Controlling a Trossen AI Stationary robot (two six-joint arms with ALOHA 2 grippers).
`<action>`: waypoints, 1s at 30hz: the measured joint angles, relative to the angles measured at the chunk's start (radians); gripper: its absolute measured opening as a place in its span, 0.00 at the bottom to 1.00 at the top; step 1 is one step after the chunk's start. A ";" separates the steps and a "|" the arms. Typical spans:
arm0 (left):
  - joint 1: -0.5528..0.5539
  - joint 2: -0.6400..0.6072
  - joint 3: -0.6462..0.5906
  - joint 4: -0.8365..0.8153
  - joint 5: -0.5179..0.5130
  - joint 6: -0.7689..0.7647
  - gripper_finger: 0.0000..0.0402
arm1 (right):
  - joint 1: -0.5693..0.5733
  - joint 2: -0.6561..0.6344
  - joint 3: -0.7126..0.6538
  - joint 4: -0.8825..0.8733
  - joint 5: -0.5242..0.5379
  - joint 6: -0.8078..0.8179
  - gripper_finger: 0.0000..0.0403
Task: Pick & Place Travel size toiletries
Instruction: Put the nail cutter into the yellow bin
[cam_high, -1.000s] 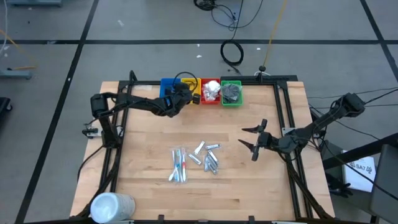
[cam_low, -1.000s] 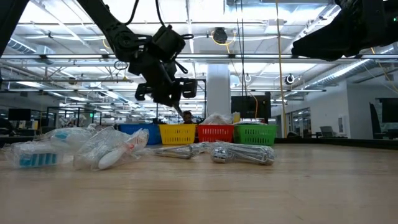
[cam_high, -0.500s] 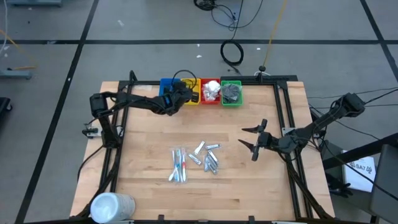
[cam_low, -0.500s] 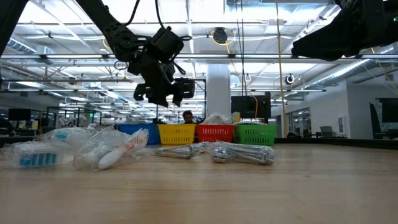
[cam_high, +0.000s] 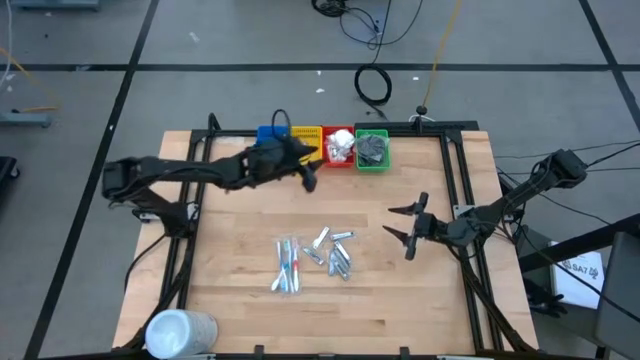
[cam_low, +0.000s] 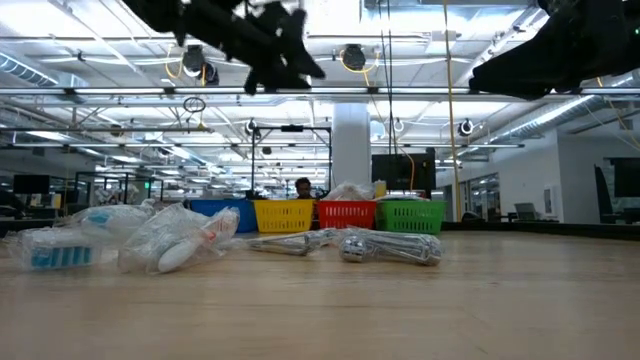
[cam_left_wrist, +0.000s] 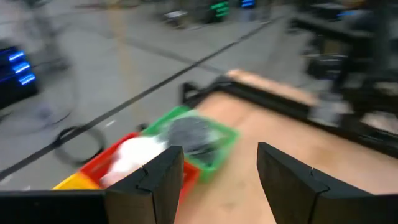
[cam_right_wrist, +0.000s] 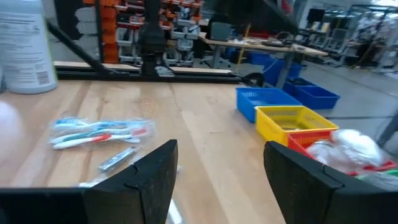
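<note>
While empty, left gripper (cam_high: 311, 178) fingers apart.

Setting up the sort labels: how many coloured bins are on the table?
4, side by side along the table's far edge: blue bin, yellow bin, red bin holding white packets, and green bin holding dark discs.

Bins (cam_high: 322, 146) along table's (cam_high: 230, 250) far edge; toiletries (cam_high: 312, 258) at centre.

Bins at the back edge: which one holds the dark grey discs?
The green bin, at the right end of the row. The red bin beside it holds white packets; the yellow bin and blue bin show neither.
</note>
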 joint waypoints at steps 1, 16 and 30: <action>-0.015 -0.026 -0.010 0.002 0.022 0.019 0.50 | 0.000 0.000 0.000 -0.002 -0.005 0.004 0.56; -0.234 -0.309 -0.496 0.458 -0.010 0.061 0.50 | -0.076 0.134 0.001 -0.063 -0.115 0.129 0.56; -0.257 -0.345 -0.539 0.468 0.006 0.053 0.50 | -0.329 0.644 0.242 -0.008 -0.641 0.054 0.56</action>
